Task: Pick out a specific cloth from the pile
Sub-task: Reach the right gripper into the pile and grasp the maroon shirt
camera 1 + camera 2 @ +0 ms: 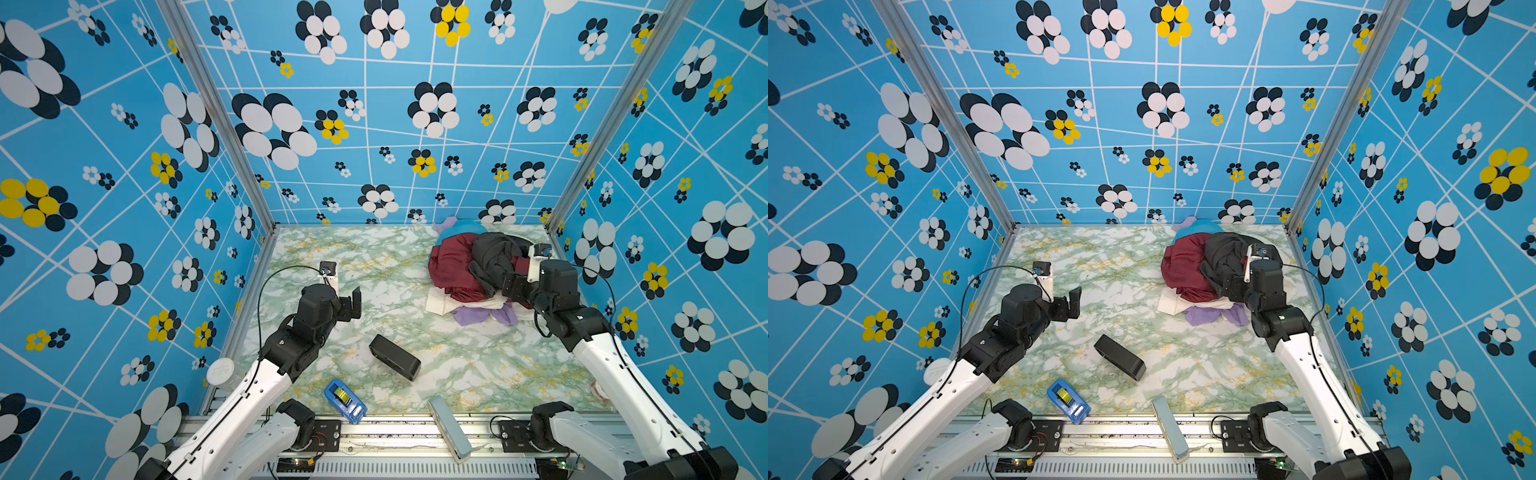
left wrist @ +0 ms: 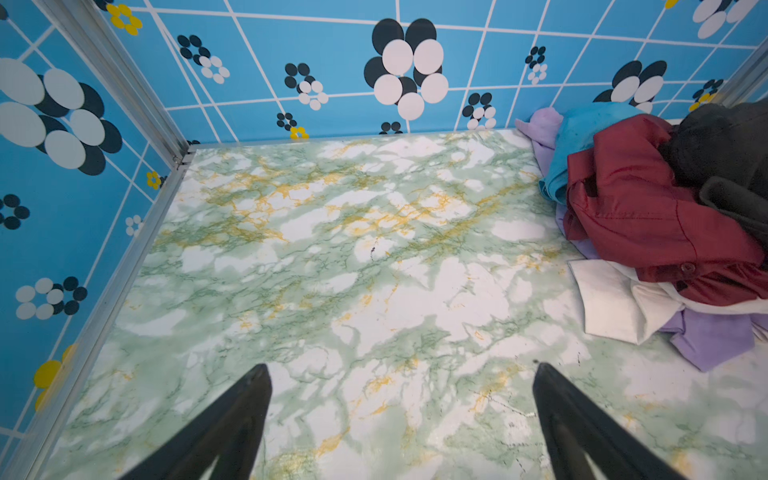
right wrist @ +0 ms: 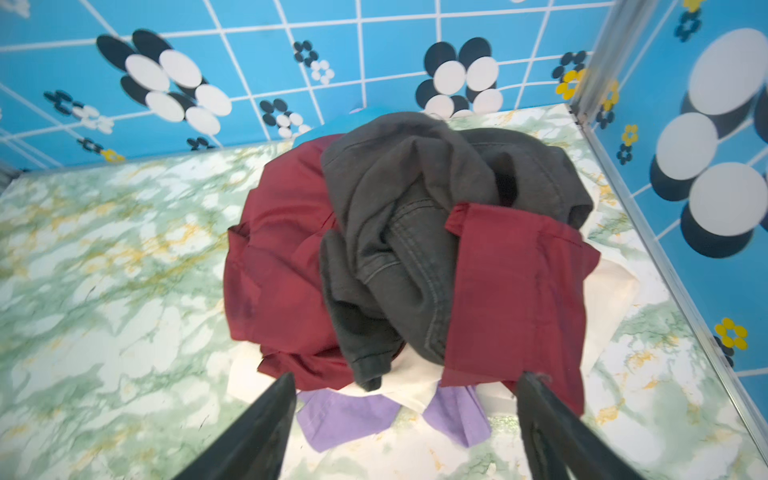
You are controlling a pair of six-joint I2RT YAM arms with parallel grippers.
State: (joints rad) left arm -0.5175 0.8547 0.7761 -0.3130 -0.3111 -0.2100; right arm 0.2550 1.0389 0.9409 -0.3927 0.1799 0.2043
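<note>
Crumpling in smooth, shiny folds, the maroon cloth (image 3: 282,266) flanks a coarse, seamed charcoal garment (image 3: 415,216) atop the pile (image 3: 349,415); right gripper (image 3: 405,375) gapes wide at its edge, holding nothing.

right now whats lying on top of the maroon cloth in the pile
A charcoal garment is draped over the middle of the maroon cloth. Beneath it, white cloth and lavender cloth peek out; its middle is hidden.

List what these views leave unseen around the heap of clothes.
Maroon cloth: its middle lies under the charcoal garment, all views.
Sky blue garment: mostly behind other garments, every view.
Right gripper: in both top views fingertips hidden by its own wrist; contact with cloth unclear.
Small round thing: in a top view, cut off by the right arm.
</note>
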